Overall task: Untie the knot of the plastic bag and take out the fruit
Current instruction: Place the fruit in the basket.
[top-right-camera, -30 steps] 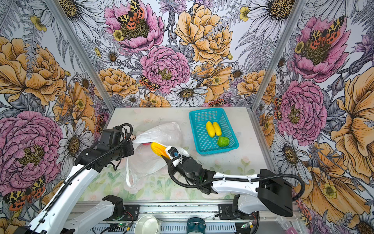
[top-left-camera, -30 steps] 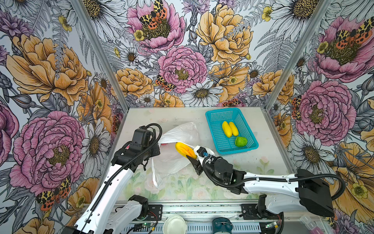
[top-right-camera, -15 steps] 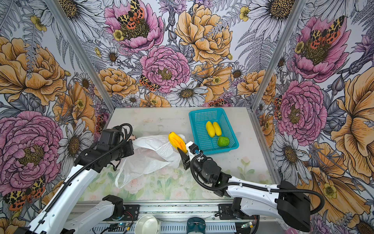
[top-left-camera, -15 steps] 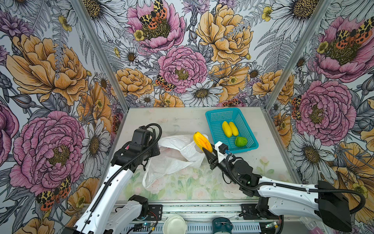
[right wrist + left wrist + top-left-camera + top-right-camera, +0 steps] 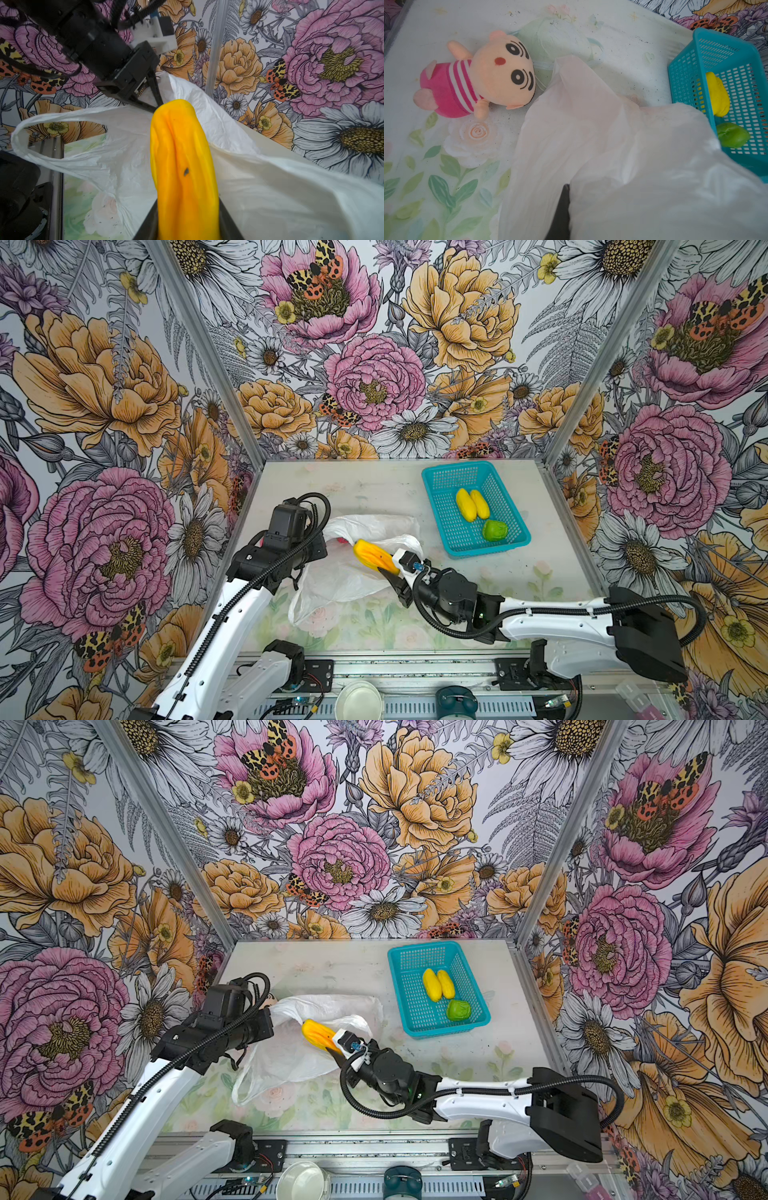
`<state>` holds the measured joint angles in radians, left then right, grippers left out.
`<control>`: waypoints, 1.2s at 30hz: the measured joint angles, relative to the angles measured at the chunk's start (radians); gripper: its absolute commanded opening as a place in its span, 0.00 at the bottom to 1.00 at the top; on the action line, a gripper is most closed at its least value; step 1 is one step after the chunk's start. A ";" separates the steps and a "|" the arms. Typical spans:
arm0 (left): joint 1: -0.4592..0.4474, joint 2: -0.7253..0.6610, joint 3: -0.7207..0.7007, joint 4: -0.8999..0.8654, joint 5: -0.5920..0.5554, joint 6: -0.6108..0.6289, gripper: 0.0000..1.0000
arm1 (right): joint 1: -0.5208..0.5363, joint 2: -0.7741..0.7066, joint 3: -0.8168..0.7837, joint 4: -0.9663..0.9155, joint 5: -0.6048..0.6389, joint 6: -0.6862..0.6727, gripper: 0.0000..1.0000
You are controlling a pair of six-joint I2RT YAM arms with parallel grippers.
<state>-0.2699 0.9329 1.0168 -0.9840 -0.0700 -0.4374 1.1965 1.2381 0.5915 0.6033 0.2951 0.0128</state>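
The white plastic bag (image 5: 345,576) (image 5: 291,1060) lies crumpled left of the table's middle. One handle loop (image 5: 20,128) hangs free, and the knot is out of view. My left gripper (image 5: 328,541) (image 5: 566,187) is shut on the bag's left edge. My right gripper (image 5: 390,572) (image 5: 187,207) is shut on a long yellow-orange fruit (image 5: 372,556) (image 5: 318,1033) (image 5: 180,155), which it holds just above the bag. Two long yellow fruits (image 5: 465,504) and a green one (image 5: 494,529) lie in the teal basket (image 5: 486,549) (image 5: 449,1029).
A pink-striped plush doll (image 5: 477,83) lies on the table left of the bag, beside my left gripper. Flowered walls close the back and both sides. A metal rail with the arm bases, a white cup (image 5: 358,699) and a dark round object runs along the front.
Half a second ago my right gripper had carried the yellow-orange fruit toward the basket. It is now back over the bag, which has bunched up again. My left gripper has kept its grip.
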 measured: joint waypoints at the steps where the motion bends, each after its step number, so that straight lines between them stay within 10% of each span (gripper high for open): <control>1: 0.000 0.000 0.000 0.000 0.000 0.000 0.00 | -0.006 -0.059 -0.020 0.003 0.005 -0.004 0.25; 9: 0.000 -0.006 0.000 0.000 0.000 0.000 0.00 | -0.095 -0.433 -0.174 0.022 0.134 -0.002 0.28; 16: 0.000 -0.006 0.000 0.000 0.000 0.000 0.00 | -0.313 -0.452 -0.176 -0.097 0.301 0.092 0.28; 27: 0.000 -0.009 0.000 0.000 0.000 0.000 0.00 | -0.689 0.034 0.101 -0.386 0.076 0.333 0.12; 36: 0.000 -0.010 0.000 0.000 -0.001 0.000 0.00 | -0.789 0.466 0.377 -0.501 -0.120 0.399 0.15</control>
<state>-0.2699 0.9226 1.0168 -0.9844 -0.0708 -0.4374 0.4080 1.7039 0.9684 0.1020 0.1749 0.4122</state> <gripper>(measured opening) 0.050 0.360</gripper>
